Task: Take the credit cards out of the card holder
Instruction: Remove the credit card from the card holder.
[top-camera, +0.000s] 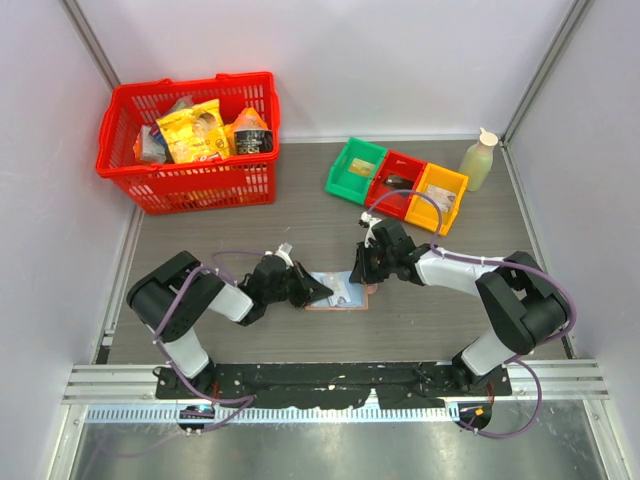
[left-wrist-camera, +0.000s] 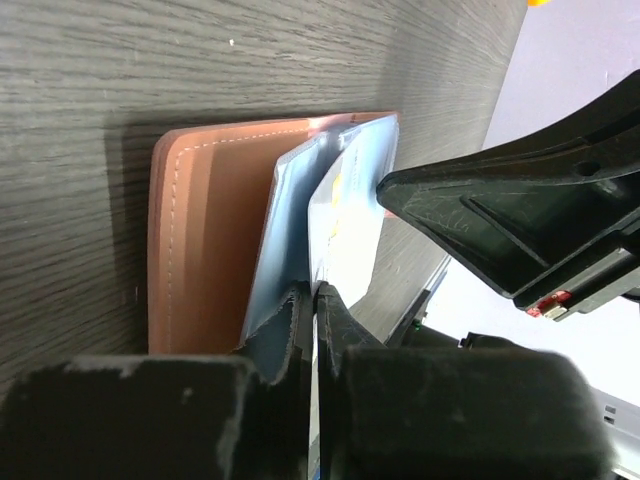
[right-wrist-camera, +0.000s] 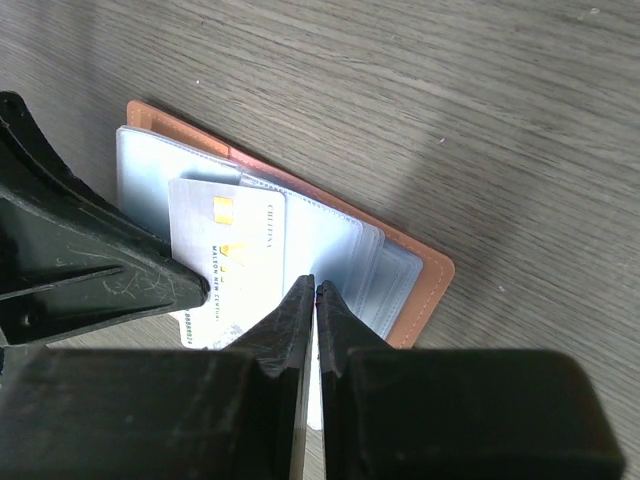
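- Two fingers of the left gripper (left-wrist-camera: 315, 292) are closed on the near edge of a white credit card (right-wrist-camera: 240, 250).
- The card sticks partly out of its pale blue sleeve (right-wrist-camera: 340, 245).
- The card holder (right-wrist-camera: 428, 278) lies open and flat on the grey table (top-camera: 300, 205), between both grippers.
- The right gripper (right-wrist-camera: 315, 284) has its fingers drawn together to a thin slit, with the tips over the sleeve, just beside the card. I cannot tell if they pinch anything.

Pinkish-tan card holder (right-wrist-camera: 345, 240), lying open and flat on the tabletop, light blue lining up; pale credit card (right-wrist-camera: 235, 262), gold chip showing, jutting partway from its pocket.
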